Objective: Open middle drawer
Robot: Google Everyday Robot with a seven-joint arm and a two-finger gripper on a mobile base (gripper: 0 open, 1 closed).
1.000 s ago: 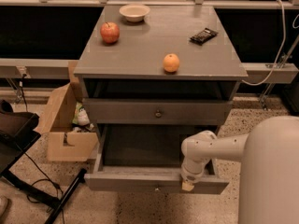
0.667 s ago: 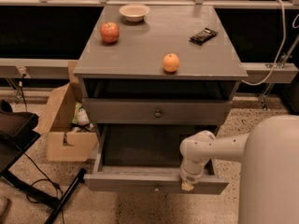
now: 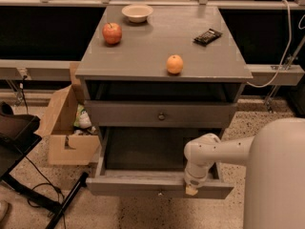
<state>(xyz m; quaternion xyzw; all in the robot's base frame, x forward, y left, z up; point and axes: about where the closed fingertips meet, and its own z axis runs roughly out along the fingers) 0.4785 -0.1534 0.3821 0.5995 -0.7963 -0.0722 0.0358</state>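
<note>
Holding its place from a second ago, the tool (image 3: 191,190) stays low at the front edge of the middle drawer (image 3: 128,186), right of that drawer's knob (image 3: 159,193). It is partly open, but I cannot tell whether it grips the wood. The white arm (image 3: 217,149) reaches in from the right at the same bend as before. The middle drawer is as far out as it was: pulled well clear of the cabinet, its dark inside open to view and its front nearest the camera. Nothing on the surface (image 3: 143,51) has shifted either. Two drawer fronts show, each with one small round knob. The upper drawer (image 3: 119,114) sits back against the cabinet with its knob (image 3: 161,115) at the centre, under a dark slot below the top. On the surface lie four things, one of each. There is one red apple (image 3: 112,33) at the back left and one pale bowl (image 3: 137,13) just behind it. One orange (image 3: 175,64) sits near the front edge, and one dark bar (image 3: 208,36) lies at the back right, well apart from the fruit. On the floor to the left stands one cardboard box (image 3: 62,128), its flaps up, just beside the cabinet.
</note>
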